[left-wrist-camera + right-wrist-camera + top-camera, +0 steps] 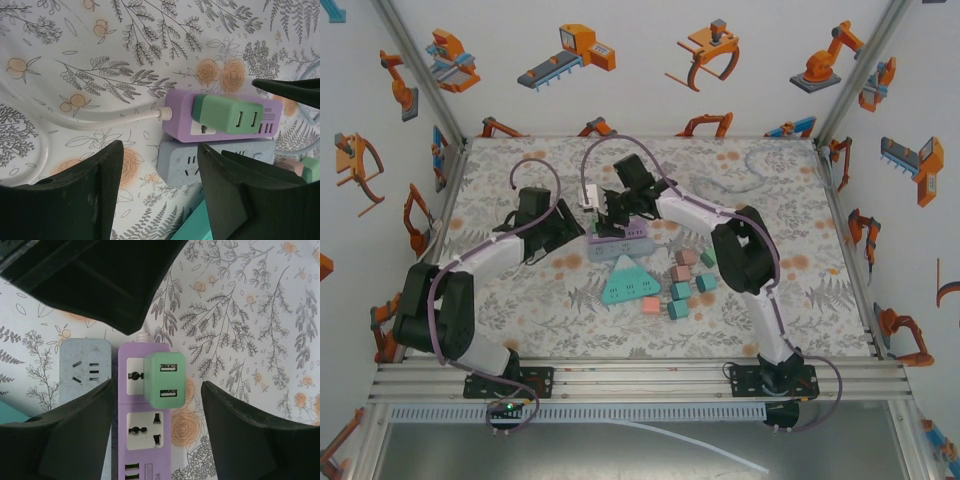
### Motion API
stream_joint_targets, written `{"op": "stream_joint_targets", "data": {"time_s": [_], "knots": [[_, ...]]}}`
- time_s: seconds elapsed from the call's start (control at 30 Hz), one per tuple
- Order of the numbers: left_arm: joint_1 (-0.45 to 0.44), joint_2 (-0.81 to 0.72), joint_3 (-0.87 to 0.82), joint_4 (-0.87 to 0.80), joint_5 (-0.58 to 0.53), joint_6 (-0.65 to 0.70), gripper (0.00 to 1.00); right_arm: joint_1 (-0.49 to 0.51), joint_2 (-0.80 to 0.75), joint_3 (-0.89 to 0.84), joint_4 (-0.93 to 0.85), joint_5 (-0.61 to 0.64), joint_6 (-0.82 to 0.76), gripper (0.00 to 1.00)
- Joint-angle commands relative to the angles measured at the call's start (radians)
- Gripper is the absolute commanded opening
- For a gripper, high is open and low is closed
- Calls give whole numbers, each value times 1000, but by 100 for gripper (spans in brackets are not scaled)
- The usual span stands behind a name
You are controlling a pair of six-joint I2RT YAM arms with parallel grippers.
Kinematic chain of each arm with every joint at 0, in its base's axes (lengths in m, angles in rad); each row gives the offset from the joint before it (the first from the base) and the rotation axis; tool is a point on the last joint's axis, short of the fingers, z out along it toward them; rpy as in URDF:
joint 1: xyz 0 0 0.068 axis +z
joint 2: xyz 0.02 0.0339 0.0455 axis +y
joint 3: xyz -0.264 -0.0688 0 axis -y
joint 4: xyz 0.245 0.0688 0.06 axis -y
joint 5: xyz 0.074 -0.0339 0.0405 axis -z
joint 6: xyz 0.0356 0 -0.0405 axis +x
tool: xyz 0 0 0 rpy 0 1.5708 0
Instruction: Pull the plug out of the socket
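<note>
Green plug sits seated in the end socket of the purple strip, mid-table, at 12 o'clock from your arm bases. Right gripper is spread wide, with fingers at 9 and 3 o'clock of the plug and gaps on both sides; you can't judge its height well, possibly level. Left gripper is released and holds nothing, near the strip's cord end. Grey strip lies just beside the purple one on the side toward your arm bases. White cord exits toward 9 o'clock in your left wrist view.
</note>
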Motion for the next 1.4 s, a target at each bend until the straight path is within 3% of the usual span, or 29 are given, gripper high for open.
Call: {"op": "stream_joint_targets", "data": {"time_s": [0.0,0.3,0.7,1.17,1.37], "knots": [[4,35,44,28,27,30,58,7,36,64,-38,-17,22,58],[4,140,88,32,65,50,58,8,65,88,-44,-29,26,39],[-7,230,105,2,72,106,51,8,65,100,-62,-62,26,29],[-25,283,119,-101,33,166,50,-3,38,154,-18,-116,145,14],[-24,273,119,-104,31,166,50,-3,36,149,-7,-107,143,13]]}}
